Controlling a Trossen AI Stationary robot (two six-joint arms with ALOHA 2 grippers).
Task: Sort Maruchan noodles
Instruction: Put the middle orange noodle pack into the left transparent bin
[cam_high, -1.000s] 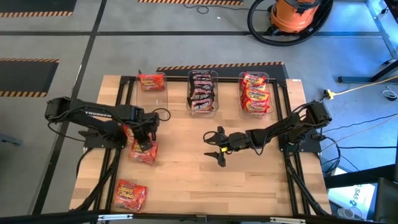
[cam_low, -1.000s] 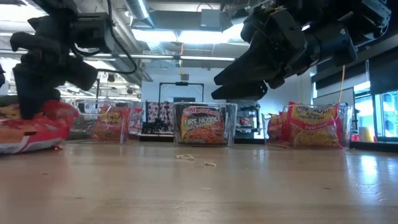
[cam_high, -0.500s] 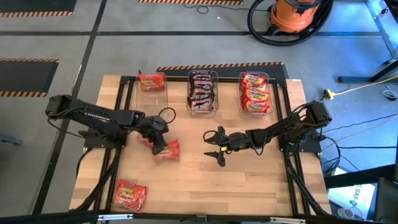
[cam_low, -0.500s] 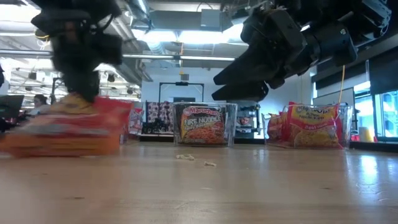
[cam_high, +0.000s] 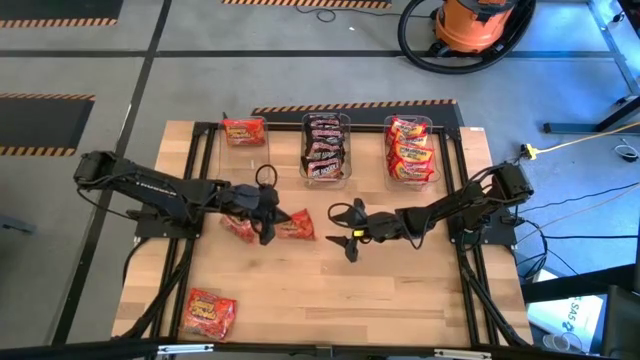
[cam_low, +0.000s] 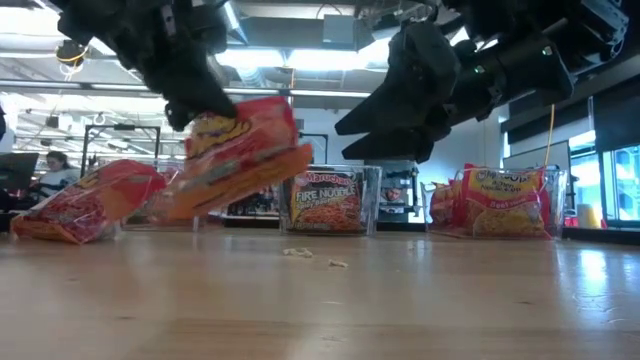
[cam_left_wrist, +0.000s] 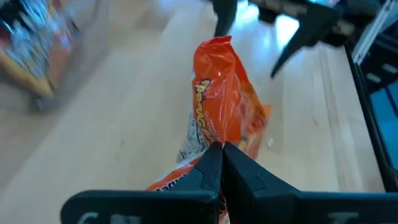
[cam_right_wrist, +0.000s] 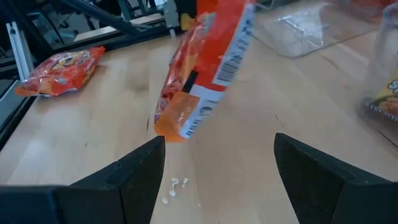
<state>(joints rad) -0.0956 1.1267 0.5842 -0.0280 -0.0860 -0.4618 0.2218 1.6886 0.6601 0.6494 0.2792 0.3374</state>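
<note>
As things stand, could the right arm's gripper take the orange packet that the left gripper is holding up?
Probably yes. The right gripper is open and faces the orange packet, which the left gripper holds clear of the table, with bare wood between them.

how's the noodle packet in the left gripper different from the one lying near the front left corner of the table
The held packet hangs off the wood, clamped in the left gripper near the table's middle; the corner packet lies flat on the table, untouched. The held packet is tilted, facing the open right gripper; the corner packet sits far from both arms. Both are orange-red crinkly packets outside the bins.
</note>
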